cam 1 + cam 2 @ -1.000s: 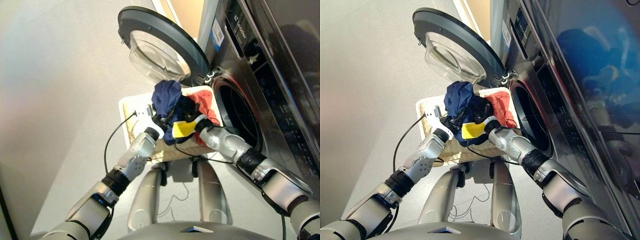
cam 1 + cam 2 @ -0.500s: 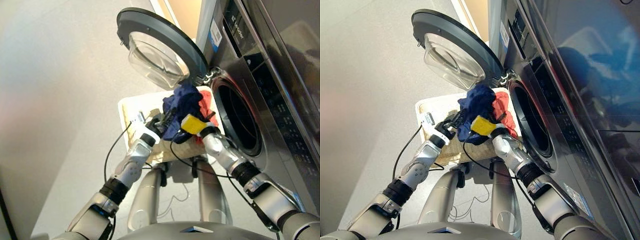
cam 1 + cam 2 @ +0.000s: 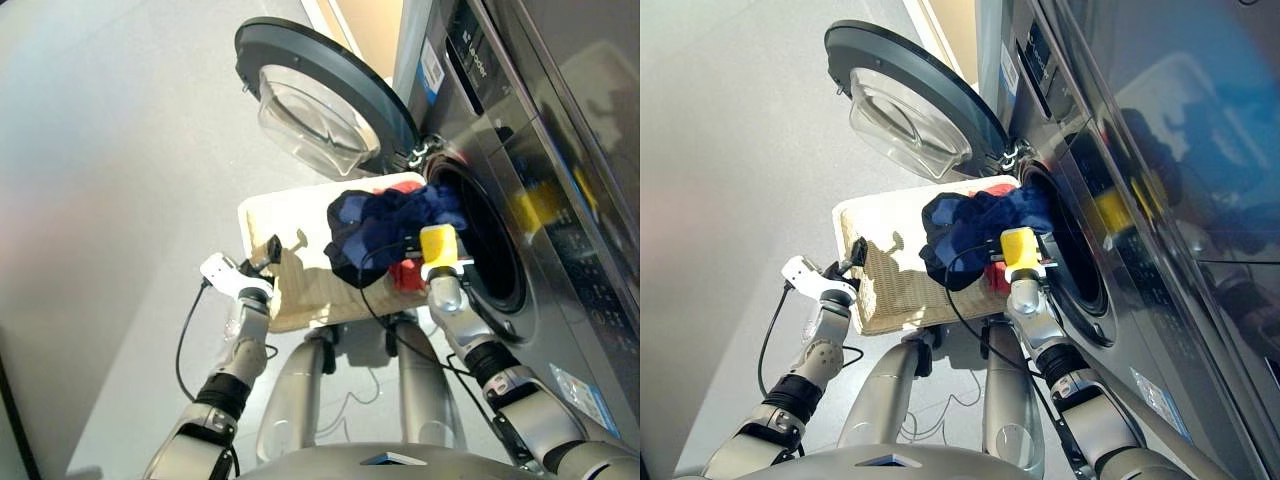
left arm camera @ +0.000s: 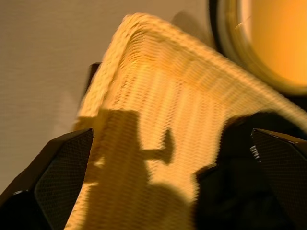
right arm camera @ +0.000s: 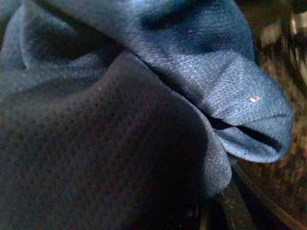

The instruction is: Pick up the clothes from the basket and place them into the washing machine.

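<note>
A navy garment [image 3: 385,222] hangs bunched over the right end of the cream basket [image 3: 290,215], its far end reaching the porthole [image 3: 482,245] of the dark grey washing machine [image 3: 530,130]. My right gripper [image 3: 420,224] is shut on it from below, and the cloth [image 5: 144,105] fills the right wrist view and hides the fingers. A coral red garment [image 3: 404,276] lies in the basket under the bundle. My left gripper [image 3: 272,248] is open at the basket's left edge, with the woven basket [image 4: 158,96] and some dark cloth ahead of its fingers [image 4: 57,177].
The machine's round glass door [image 3: 315,95] stands swung open above the basket's far side. A black cable [image 3: 366,292] loops from my right wrist under the bundle, and another [image 3: 183,340] hangs by my left arm. Grey floor [image 3: 100,200] spreads to the left.
My right gripper has carried the navy garment rightwards from over the basket to the machine's opening. My left gripper has come off the bundle and drawn back to the basket's left edge.
</note>
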Controlling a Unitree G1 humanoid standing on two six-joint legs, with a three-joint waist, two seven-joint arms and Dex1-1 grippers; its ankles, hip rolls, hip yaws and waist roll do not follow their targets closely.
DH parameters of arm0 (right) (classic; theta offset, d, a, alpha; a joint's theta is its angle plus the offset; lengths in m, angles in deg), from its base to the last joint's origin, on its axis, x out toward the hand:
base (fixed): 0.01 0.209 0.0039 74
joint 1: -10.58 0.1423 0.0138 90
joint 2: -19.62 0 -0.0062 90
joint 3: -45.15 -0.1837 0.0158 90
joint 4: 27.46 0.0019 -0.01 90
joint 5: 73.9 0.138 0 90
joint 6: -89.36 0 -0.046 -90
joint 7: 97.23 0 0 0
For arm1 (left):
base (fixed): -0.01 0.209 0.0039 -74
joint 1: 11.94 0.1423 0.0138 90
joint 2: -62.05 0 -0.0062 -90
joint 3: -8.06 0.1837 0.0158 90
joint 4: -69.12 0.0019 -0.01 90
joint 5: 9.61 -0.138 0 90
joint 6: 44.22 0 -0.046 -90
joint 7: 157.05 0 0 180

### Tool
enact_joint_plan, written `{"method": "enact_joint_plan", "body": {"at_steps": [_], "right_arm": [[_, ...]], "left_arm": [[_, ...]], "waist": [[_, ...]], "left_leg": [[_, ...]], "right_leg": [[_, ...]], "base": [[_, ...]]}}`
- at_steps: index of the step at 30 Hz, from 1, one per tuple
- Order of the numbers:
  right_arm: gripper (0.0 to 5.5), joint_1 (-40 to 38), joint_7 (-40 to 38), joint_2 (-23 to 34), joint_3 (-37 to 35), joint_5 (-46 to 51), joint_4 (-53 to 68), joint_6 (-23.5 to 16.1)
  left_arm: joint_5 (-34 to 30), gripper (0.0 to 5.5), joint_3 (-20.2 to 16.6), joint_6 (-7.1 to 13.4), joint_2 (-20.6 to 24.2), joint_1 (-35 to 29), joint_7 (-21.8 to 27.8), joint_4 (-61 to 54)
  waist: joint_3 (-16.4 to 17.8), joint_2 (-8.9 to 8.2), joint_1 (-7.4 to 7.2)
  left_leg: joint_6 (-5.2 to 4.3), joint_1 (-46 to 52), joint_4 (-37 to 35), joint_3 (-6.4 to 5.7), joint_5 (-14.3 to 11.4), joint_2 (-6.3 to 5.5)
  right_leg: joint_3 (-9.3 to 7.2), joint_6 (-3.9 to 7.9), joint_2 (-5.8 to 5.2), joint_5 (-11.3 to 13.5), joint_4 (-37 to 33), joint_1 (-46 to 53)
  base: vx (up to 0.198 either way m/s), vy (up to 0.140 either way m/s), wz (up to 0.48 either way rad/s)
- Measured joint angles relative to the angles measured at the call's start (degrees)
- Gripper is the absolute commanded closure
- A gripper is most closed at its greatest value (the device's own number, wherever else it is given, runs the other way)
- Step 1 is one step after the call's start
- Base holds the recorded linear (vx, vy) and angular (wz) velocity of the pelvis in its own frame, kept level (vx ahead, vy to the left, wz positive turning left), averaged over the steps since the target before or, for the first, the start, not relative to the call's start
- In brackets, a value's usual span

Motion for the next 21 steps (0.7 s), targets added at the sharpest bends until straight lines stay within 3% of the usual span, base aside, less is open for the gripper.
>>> {"method": "enact_joint_plan", "body": {"at_steps": [6,12,16,19,21], "right_arm": [[5.5,6.7,-2.3,1.0,-4.8,6.7,-3.6,-1.3],[5.5,18.1,-6.4,3.2,-12.4,11.2,-8.2,-2.6],[5.5,26.4,-8.7,9.1,-17.7,16.9,-11.0,-4.4],[5.5,31.9,-9.7,13.2,-19.3,22.6,-12.2,-6.6],[5.5,34.5,-10.7,17.1,-20.6,25.2,-11.9,-8.4]], "left_arm": [[-3.7,0.0,3.3,0.1,-0.8,-3.6,-1.0,2.1],[-4.8,0.0,4.0,0.2,-0.9,-5.0,-1.0,0.1],[-4.8,0.0,5.7,0.2,0.6,-6.1,-1.0,-1.0],[-4.8,0.0,5.8,0.1,1.7,-6.1,-0.9,-1.2],[-4.8,0.0,5.9,0.1,2.0,-6.2,-0.2,-2.2]], "waist": [[1.4,1.88,1.16],[3.7,3.28,1.58],[4.7,4.39,2.9],[5.4,4.53,3.71],[5.6,4.5,4.32]], "left_leg": [[-0.05,-6.2,3.2,-0.06,-0.1,-0.22],[0.11,-13.2,7.9,0.13,-0.6,-0.47],[0.37,-18.0,11.5,0.44,-1.3,-0.36],[0.34,-20.8,14.4,0.66,-2.5,0.14],[0.66,-22.4,16.1,1.52,-3.3,0.37]], "right_leg": [[0.08,0.17,-0.38,-0.1,2.8,-5.9],[0.73,0.14,-0.74,-0.4,6.6,-12.8],[1.31,-0.02,-0.6,-0.2,8.9,-17.2],[2.62,0.11,0.35,0.2,9.9,-19.7],[3.46,0.19,0.59,0.2,10.9,-21.5]], "base": [[-0.02,-0.007,0.023],[0.0,0.0,0.0],[0.0,0.0,0.0],[-0.002,-0.029,-0.157],[0.01,-0.014,-0.123]]}}
